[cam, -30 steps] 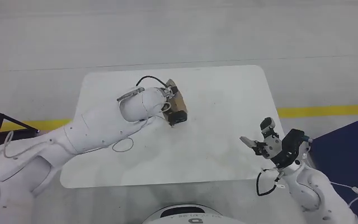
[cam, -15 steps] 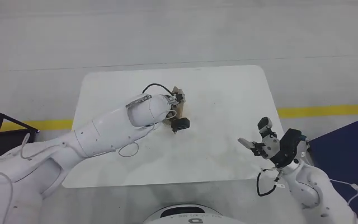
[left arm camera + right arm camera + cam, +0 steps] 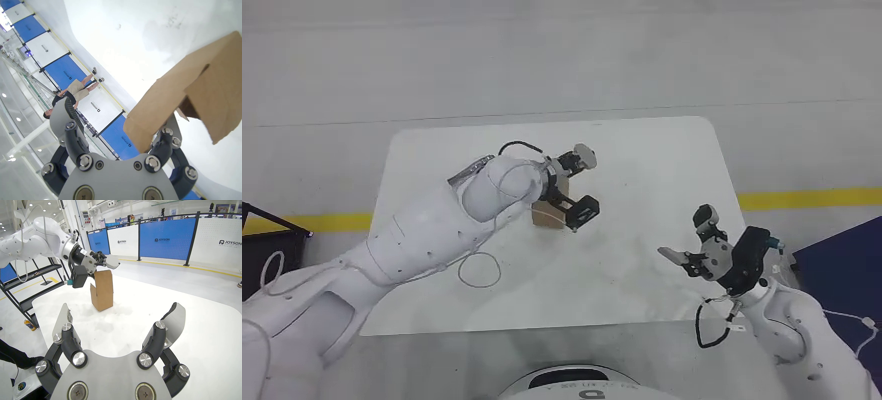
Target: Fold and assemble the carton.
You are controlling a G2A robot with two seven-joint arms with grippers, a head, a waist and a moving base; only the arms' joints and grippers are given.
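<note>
**Carton (image 3: 103, 291) stands on end under open left gripper (image 3: 585, 184)**

The brown cardboard carton stands upright near the middle of the white table (image 3: 642, 270), with one flap jutting from its side. The left gripper hangs over the carton's top, jaws spread wide. One finger sits close by the upper edge, though contact cannot be told. The right gripper (image 3: 121, 313), likewise spread and holding nothing, hovers well apart near the table's right edge.

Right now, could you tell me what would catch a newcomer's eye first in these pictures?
A brown carton stands upright near the middle of the white table, with the jaws of the left arm spread open at its top. The jaws of the right arm, open too, hang over the table's near right part.
</note>
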